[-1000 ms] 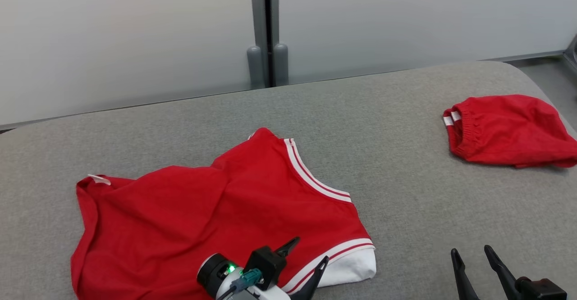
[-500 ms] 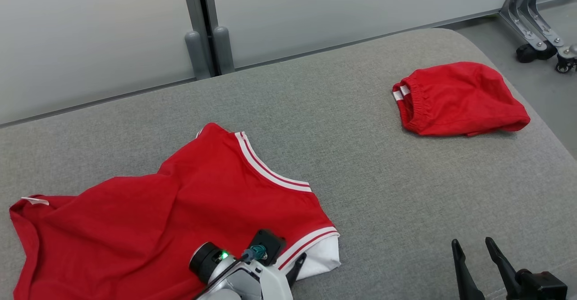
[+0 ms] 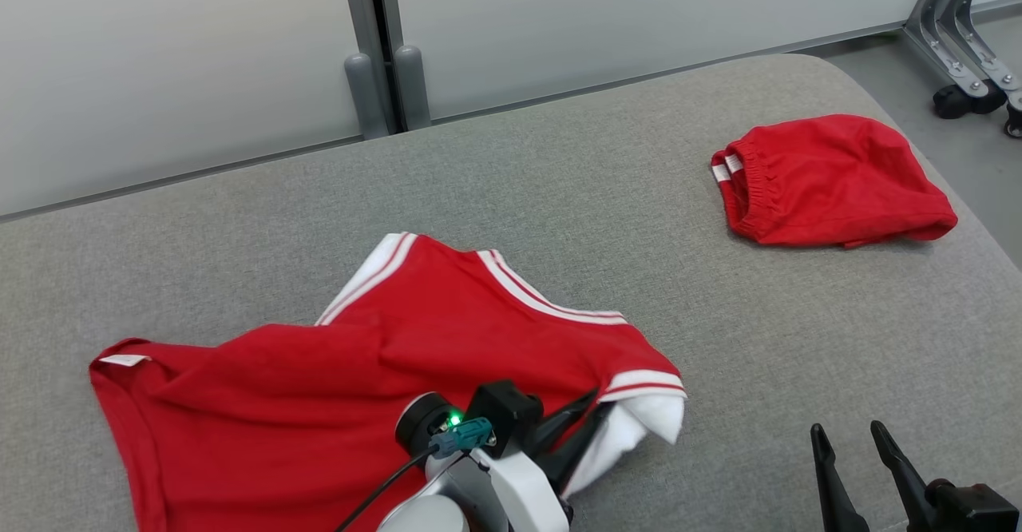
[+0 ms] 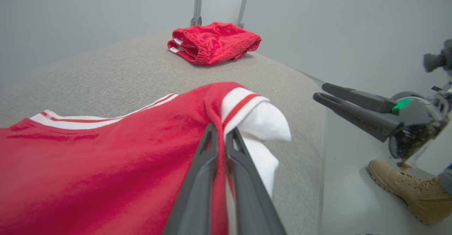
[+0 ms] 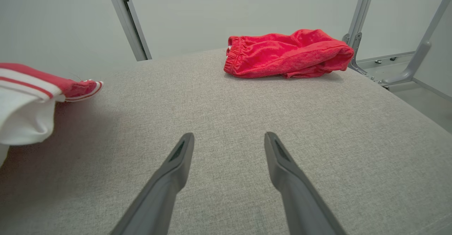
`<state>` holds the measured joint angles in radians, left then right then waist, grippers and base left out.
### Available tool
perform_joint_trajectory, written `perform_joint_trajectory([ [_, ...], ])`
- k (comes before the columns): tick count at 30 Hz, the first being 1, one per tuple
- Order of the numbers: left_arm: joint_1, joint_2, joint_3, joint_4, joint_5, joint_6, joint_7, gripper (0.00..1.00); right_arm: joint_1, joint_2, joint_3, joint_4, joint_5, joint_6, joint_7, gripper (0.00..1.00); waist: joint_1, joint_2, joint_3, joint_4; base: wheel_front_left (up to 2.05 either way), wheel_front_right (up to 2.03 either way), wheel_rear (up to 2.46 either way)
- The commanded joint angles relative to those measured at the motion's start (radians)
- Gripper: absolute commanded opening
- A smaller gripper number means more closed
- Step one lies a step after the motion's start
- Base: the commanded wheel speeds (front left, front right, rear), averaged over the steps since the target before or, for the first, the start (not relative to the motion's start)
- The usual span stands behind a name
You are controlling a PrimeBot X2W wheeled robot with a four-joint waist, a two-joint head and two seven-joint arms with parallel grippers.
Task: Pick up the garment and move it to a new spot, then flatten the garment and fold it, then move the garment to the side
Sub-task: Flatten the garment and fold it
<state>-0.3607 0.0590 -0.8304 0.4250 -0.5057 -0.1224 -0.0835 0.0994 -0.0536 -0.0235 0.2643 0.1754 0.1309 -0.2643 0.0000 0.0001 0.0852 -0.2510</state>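
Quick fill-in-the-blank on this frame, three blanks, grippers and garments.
1. The left gripper is ____ on the red jersey.
2. The right gripper hovers ____ above the gray cushion.
3. The red shorts lie on the robot's far ____.
Missing words: shut; open; right.

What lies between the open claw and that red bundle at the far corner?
Only bare grey cushion lies between the right claw and the red bundle, as the right wrist view shows.
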Motion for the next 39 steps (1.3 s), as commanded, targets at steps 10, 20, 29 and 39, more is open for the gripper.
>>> perform_joint_trajectory([
  [10, 0.09, 0.147, -0.08, -0.329, -0.23, -0.008, 0.104, 0.0, -0.004, -0.005, -0.005, -0.007, -0.007, 0.0, 0.0, 1.0, 0.0, -0.0001, 0.016, 0.0, 0.0, 0.0, 0.0],
  [20, 0.007, 0.149, -0.122, -0.21, -0.445, -0.008, 0.112, 0.0, -0.031, -0.003, 0.008, -0.005, -0.003, 0.0, 0.0, 1.0, 0.0, -0.0001, 0.062, -0.031, 0.0, 0.0, 0.0],
  [29, -0.126, 0.124, -0.055, 0.117, -0.385, 0.018, -0.025, 1.0, -0.038, -0.001, 0.007, -0.002, -0.006, 0.0, 0.0, 1.0, 0.0, -0.0001, 0.084, -0.036, 0.0, 0.0, 0.0],
  [39, -0.164, 0.095, -0.008, 0.233, -0.303, 0.058, -0.175, 1.0, -0.022, 0.0, -0.009, -0.01, -0.01, 0.0, 0.0, 1.0, 0.0, -0.0001, 0.076, 0.003, 0.0, 0.0, 0.0],
])
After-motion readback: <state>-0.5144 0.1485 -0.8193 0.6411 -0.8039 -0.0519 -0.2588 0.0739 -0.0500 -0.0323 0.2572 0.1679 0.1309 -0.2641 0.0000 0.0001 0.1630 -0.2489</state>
